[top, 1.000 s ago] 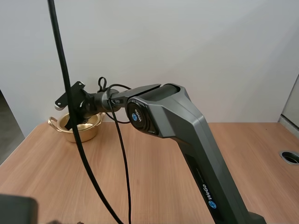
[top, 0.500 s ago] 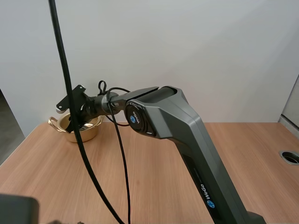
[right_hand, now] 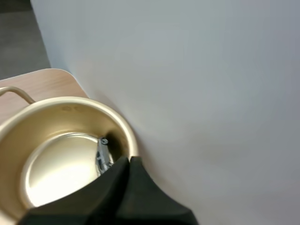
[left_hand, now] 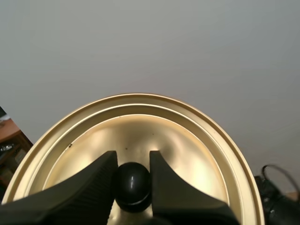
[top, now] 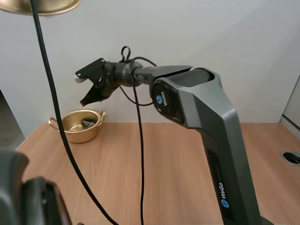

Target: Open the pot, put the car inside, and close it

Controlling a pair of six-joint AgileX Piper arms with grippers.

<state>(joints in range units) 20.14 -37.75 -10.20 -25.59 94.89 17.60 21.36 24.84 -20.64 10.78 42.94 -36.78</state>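
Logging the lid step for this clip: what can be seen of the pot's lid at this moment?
The lid is round, shiny gold-coloured metal with stepped concentric rings and a rounded black knob at its centre. It is off the pot and held in the air, where the left gripper pinches the knob. Nothing else visibly touches it.

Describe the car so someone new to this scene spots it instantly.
Start at the wooden table's far left corner, where a gold pot stands open near the wall. The car lies inside it, close to the inner wall. It is the one small dark-and-silver thing on the bare gold bottom.
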